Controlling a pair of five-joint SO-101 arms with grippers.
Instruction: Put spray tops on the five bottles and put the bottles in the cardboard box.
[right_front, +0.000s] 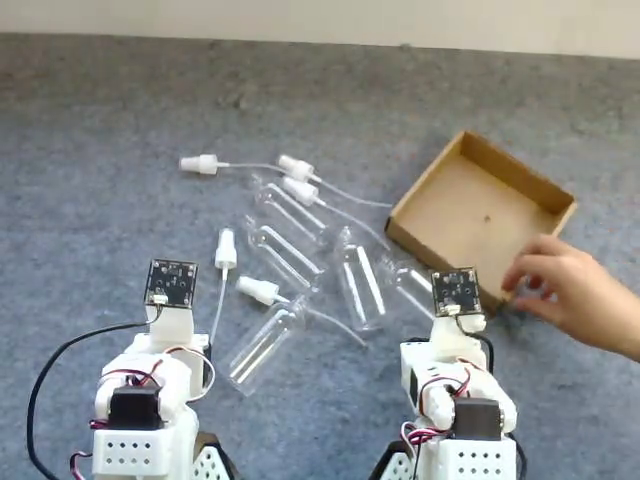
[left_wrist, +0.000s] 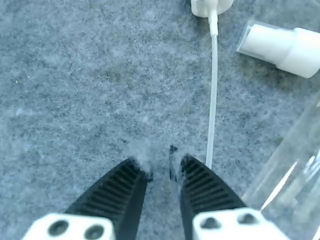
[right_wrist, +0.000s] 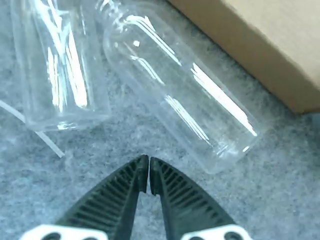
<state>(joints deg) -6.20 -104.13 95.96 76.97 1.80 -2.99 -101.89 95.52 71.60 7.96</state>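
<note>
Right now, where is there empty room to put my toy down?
The grey carpet left of the spray tops is bare, and so is the far strip beyond the cardboard box. The middle is crowded with bottles.

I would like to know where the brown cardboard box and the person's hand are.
brown cardboard box (right_front: 462, 200): high view, bare inner floor.
person's hand (right_front: 566, 286): high view, back of the hand.

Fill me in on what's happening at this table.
Nothing is held yet. The left gripper is open over the mat beside a spray top's tube; the right gripper is shut near a clear bottle. Five bottles and their spray tops lie loose and apart on the mat. A person's hand touches the cardboard box, which holds no bottles.
</note>
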